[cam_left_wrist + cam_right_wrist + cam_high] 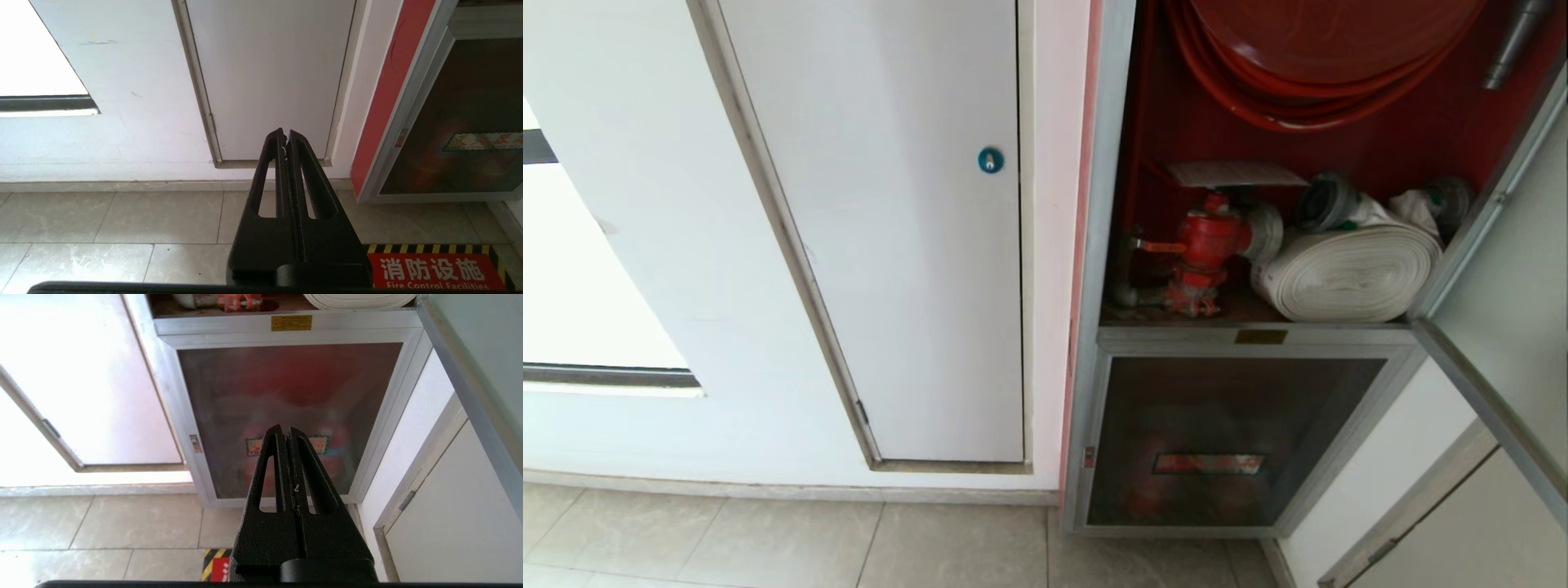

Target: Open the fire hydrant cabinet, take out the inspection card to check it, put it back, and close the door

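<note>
Fire hydrant cabinet [1107,204] open, door [1515,269] swung out right.
Inspection card [1232,173] sits atop the red valve [1207,241]; left gripper [285,134] and right gripper [285,430] both pressed together, holding nothing.

A corridor in a public or commercial building: a wall-recessed fire hydrant cabinet [1107,245] with a red hose reel [1323,57], valve [1205,245] and rolled white hose [1347,273], a red "Fire Control Facilities" floor marking [435,271], tiled floor [768,539] and a plain white service panel door [907,229].
</note>
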`<state>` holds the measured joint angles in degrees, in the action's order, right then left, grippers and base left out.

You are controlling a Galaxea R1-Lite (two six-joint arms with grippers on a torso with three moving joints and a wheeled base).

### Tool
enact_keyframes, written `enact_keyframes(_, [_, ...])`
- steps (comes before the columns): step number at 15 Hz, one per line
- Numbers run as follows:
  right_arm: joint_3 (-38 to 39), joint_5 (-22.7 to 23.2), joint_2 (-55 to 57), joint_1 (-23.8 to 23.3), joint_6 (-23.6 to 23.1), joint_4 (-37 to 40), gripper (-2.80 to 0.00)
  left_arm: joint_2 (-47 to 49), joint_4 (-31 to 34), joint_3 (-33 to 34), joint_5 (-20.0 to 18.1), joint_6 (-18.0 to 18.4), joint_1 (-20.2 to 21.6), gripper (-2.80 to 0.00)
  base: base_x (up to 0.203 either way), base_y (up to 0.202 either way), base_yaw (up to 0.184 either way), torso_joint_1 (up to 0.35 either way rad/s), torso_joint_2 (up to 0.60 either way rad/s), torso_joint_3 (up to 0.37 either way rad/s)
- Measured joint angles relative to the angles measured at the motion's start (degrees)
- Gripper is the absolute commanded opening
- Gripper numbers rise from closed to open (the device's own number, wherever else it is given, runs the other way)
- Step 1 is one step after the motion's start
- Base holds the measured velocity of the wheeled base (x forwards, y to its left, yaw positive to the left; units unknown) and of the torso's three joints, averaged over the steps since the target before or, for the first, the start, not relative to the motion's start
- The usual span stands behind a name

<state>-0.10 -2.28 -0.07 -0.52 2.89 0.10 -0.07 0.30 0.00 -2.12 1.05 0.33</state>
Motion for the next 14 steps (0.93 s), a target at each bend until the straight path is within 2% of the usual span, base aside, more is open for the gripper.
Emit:
enact_keyframes(5, [0.0, 0.0, 0.0, 0.0, -0.02, 0.0, -2.8, 0.0, 0.03, 0.0, 0.0, 0.0, 0.0, -2.8, -0.169, 0.0, 0.001, -0.001, 0.0, 0.002])
enact_keyframes(12, [0.0, -0.06, 0.0, 0.0, -0.05, -0.02, -2.8, 0.0, 0.02, 0.0, 0.01, 0.0, 0.0, -2.8, 0.0, 0.0, 0.0, 0.0, 0.0, 0.0])
enact_keyframes(14, [0.0, -0.55, 0.0, 0.0, 1.35, -0.02, -2.8, 0.0, 0.02, 0.0, 0.01, 0.0, 0.0, -2.8, 0.0, 0.0, 0.0, 0.0, 0.0, 0.0])
